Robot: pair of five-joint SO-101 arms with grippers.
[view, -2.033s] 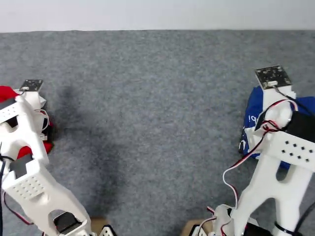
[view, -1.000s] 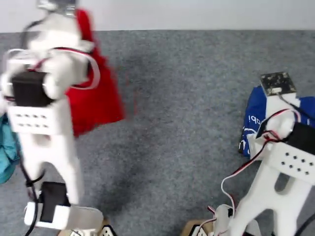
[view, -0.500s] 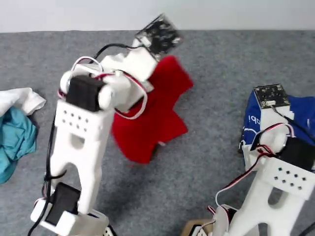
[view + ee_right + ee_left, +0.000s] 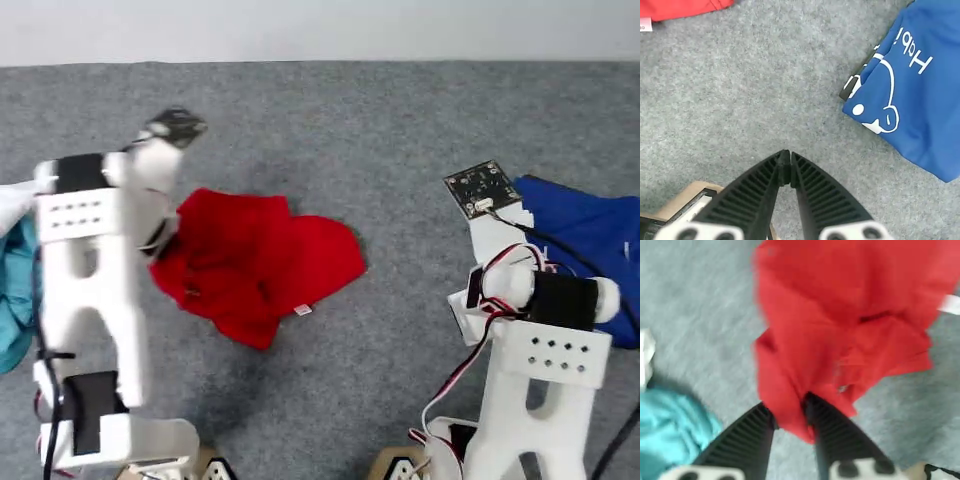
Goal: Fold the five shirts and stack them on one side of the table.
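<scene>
Surface: a table (image 4: 420,150) covered in gray carpet-like fabric, with a pale wall (image 4: 320,30) along its 12 o'clock edge.
Red shirt: the red shirt (image 4: 255,265) lies crumpled just toward 9 o'clock from the table's middle. The open middle is probably the place chosen for spreading and folding it.
Left gripper: the left gripper (image 4: 788,407) is clamped on the red shirt's 9 o'clock edge, with a fold of cloth pinched between its fingers. An edge grip likely serves to drag the shirt flat.
Right gripper: the right gripper (image 4: 785,167) has its fingers pressed together with nothing between them. It hovers over bare fabric between the red shirt and the blue shirt (image 4: 590,235), seemingly idle.
Blue shirt: it lies at the 3 o'clock edge, print upward, and this is probably the stacking side.
Unfolded heap: a teal shirt (image 4: 12,290) and a white garment (image 4: 10,200) lie at the 9 o'clock edge, touching each other.
Count: five garments, one of each colour, and two arms.
</scene>
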